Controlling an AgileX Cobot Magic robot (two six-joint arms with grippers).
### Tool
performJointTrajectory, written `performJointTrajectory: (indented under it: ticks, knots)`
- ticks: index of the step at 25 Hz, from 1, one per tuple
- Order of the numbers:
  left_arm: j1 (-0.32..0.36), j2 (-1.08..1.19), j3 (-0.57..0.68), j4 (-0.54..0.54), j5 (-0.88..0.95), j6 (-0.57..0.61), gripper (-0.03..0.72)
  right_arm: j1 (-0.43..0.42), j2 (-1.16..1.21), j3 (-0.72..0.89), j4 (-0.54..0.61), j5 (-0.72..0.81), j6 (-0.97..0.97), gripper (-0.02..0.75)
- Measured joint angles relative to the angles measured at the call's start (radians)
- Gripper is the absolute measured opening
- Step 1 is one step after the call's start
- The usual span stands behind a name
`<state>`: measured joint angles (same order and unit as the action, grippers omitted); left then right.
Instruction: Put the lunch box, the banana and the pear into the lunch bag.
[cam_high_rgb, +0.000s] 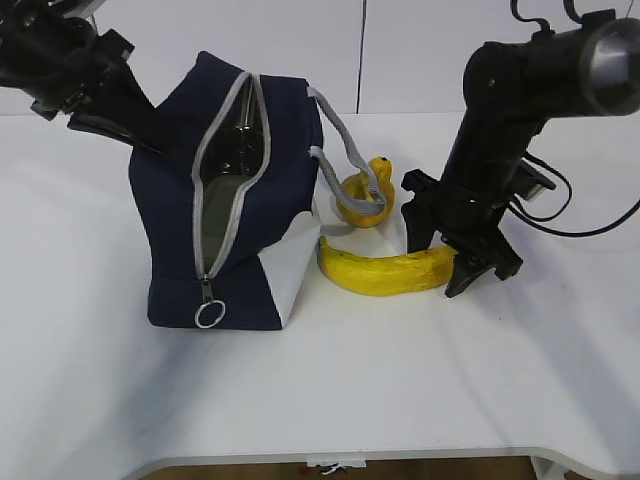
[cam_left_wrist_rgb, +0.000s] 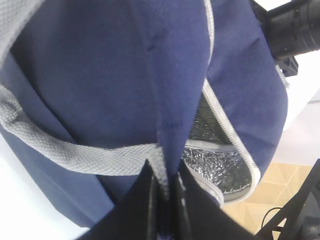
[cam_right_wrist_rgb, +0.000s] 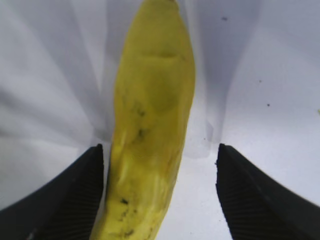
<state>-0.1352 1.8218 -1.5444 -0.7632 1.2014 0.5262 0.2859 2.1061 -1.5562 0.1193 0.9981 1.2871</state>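
Lunch bag (cam_high_rgb: 235, 200) unzipped, left gripper (cam_left_wrist_rgb: 162, 200) pinching its fabric. Beside the bag, banana (cam_high_rgb: 385, 272) and pear (cam_high_rgb: 368, 195) wait on the table (cam_high_rgb: 400, 380); right gripper (cam_high_rgb: 452, 262) straddles the banana, jaws apart. Lunch box inside the bag.

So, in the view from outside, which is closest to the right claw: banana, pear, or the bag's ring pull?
Measured from the right claw:
1. Banana, right beneath it, between its open fingers.
2. Pear, behind the banana, beside the lunch bag.
3. Ring pull, on the bag's front bottom corner, farthest left.
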Motion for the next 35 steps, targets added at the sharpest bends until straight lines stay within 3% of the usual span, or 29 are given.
performJointTrajectory:
  ticks: [14,17,23,29,35]
  knots:
    - [0.000,0.000,0.000,0.000,0.003,0.000,0.008,0.000,0.006,0.000,-0.011,-0.002,0.000,0.546]
    - [0.000,0.000,0.000,0.000,0.004,0.000,0.008,0.000,0.013,0.000,-0.012,-0.003,0.000,0.491]
    - [0.000,0.000,0.000,0.000,0.004,0.000,0.008,0.000,0.014,0.000,-0.017,-0.005,0.000,0.298]
    - [0.000,0.000,0.000,0.000,0.004,0.000,0.008,0.000,0.018,-0.022,-0.021,0.031,-0.007,0.286]
    - [0.000,0.000,0.000,0.000,0.004,0.000,0.008,0.000,0.019,-0.126,-0.112,0.194,-0.207,0.286]
